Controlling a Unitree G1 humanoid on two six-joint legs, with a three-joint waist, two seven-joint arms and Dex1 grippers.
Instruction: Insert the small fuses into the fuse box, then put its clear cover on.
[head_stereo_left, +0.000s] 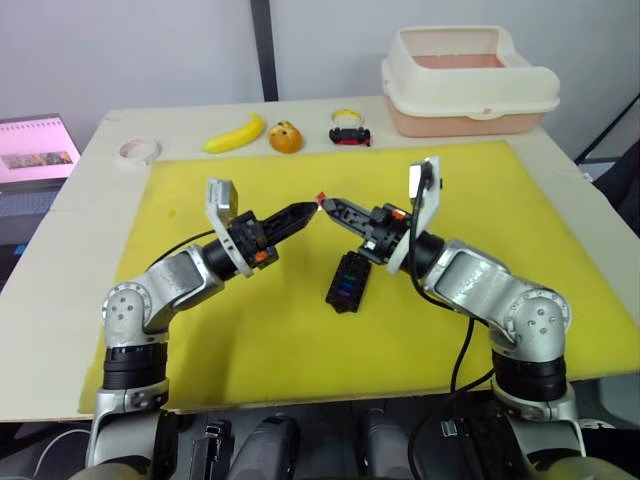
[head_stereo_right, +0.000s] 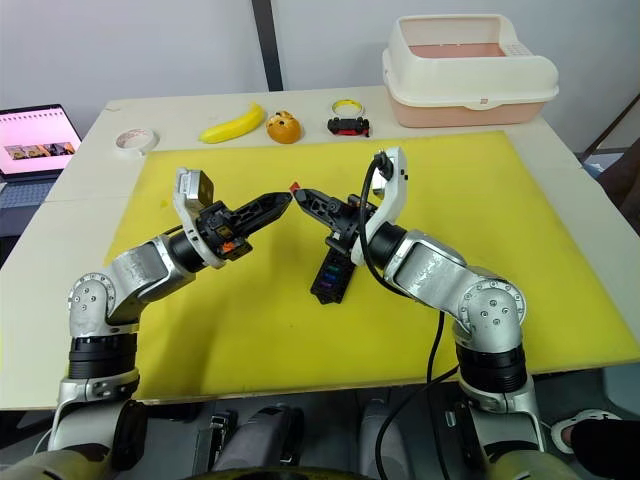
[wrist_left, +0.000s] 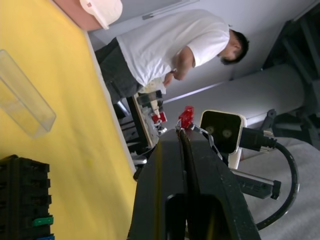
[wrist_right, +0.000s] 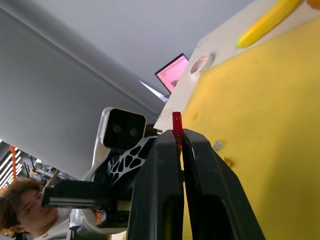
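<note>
Meeting tip to tip above the middle of the yellow mat (head_stereo_left: 250, 330), the left gripper (head_stereo_left: 306, 209) and right gripper (head_stereo_left: 332, 206) share one tiny red fuse (head_stereo_left: 320, 198). The right gripper's fingers are pressed together on the fuse, which pokes up past their tips in the right wrist view. The left gripper's fingers are also pressed together, with the fuse at their tip; which gripper bears the hold is hard to tell. This looks like a handover in the air, probably to turn the fuse so its legs can point down into a slot.

Below and just toward the robot's side of the meeting point lies the fuse box (head_stereo_left: 348, 281), a black block on the mat with a few coloured fuses already seated. The clear cover (wrist_left: 22, 102) lies flat on the mat near the box.

Open mat surrounds the box on all sides, giving room to lower either arm. Along the table's far edge sit a tape roll (head_stereo_left: 138, 149), a banana (head_stereo_left: 236, 133), an orange (head_stereo_left: 285, 136), a toy car (head_stereo_left: 350, 136) and a cream bin (head_stereo_left: 468, 80), all well apart.
</note>
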